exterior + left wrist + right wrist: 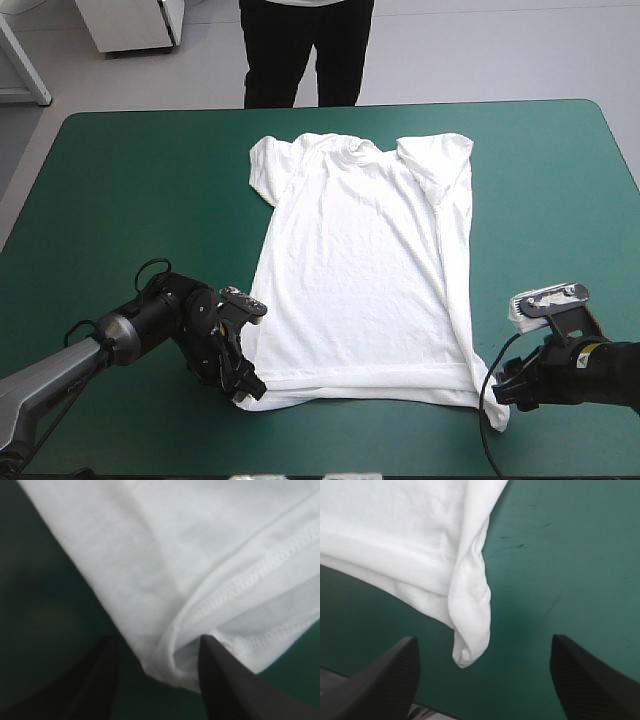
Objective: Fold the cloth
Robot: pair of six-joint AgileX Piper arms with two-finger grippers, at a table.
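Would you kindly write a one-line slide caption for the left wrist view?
The left tool, open, straddles a hem corner of the white T-shirt on the teal-green cover.

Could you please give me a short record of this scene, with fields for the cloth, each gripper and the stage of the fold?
Cloth: white T-shirt, spread flat, collar toward the far edge, hem toward the near edge
Surface: teal-green table
Left gripper: open, the hem's left corner between its fingers
Right gripper: open, the hem's right corner on the table below its fingers
Fold: not yet begun
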